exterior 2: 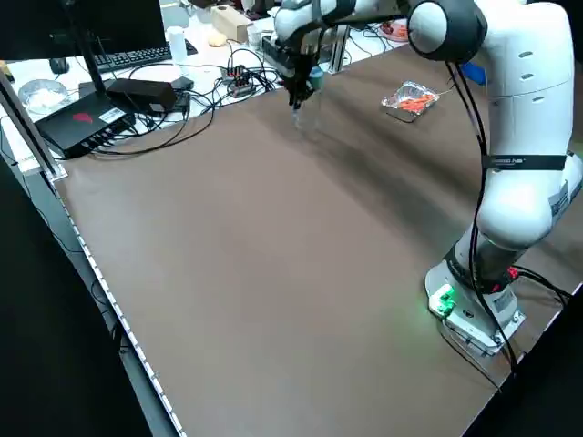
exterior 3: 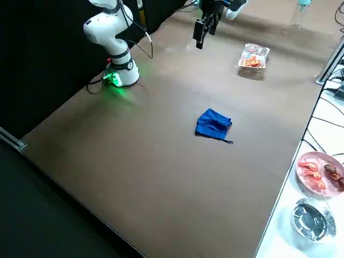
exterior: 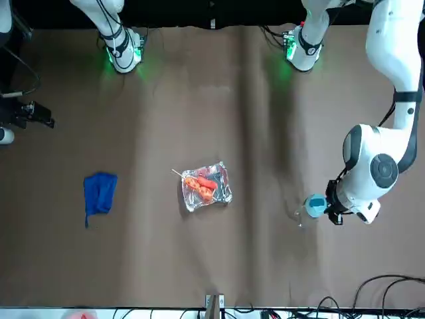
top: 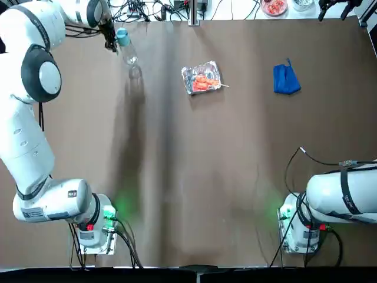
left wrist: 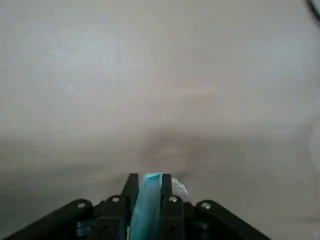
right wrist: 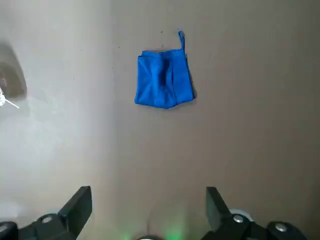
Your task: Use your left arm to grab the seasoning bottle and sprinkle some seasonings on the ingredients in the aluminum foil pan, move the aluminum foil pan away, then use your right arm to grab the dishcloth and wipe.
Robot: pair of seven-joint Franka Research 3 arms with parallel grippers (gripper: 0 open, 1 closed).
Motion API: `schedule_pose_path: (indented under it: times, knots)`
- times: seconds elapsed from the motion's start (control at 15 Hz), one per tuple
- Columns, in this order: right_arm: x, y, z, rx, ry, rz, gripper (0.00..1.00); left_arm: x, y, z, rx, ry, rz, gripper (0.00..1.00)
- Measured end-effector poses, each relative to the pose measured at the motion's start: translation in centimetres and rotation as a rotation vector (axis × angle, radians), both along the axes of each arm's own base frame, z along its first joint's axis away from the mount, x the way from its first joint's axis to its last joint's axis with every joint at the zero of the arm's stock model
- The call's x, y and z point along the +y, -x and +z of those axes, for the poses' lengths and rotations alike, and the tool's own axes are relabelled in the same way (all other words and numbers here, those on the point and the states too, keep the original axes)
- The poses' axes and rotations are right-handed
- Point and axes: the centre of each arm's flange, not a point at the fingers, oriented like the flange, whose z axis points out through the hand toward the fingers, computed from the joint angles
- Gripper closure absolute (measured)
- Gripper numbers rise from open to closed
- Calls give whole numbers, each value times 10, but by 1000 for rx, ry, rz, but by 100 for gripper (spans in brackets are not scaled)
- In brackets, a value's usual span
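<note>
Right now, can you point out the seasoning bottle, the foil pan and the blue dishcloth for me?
seasoning bottle [top: 123, 38], top view, on its light blue cap.
foil pan [top: 188, 75], top view, on its crinkled silver rim.
dishcloth [top: 285, 80], top view, on the middle of the bunched blue fabric.

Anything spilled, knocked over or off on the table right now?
Nothing stands out. The left gripper grips the seasoning bottle by its cap, off to the side of the foil pan; the ingredients sit inside it. The dishcloth lies bunched, apart. The right gripper is open above the table.
</note>
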Motion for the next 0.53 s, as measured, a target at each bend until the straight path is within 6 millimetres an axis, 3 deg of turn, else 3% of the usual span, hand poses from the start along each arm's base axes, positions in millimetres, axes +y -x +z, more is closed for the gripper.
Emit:
schedule_pose_path:
  times: [0.2, 0.4, 0.47, 0.53]
  knots:
    - [0, 0, 0, 0, 0, 1, 0, -37, 8, 44, -33, 10, -52, 78]
    - [0, 0, 0, 0, 0, 1, 0, -85, 29, 71, 15, -17, -91, 78]
    - [1, 0, 0, 0, 0, 1, 0, -105, 37, 78, 33, -30, -87, 78]
    - [1, 0, 0, 0, 0, 1, 0, -147, 52, 91, 55, -88, -78, 78]
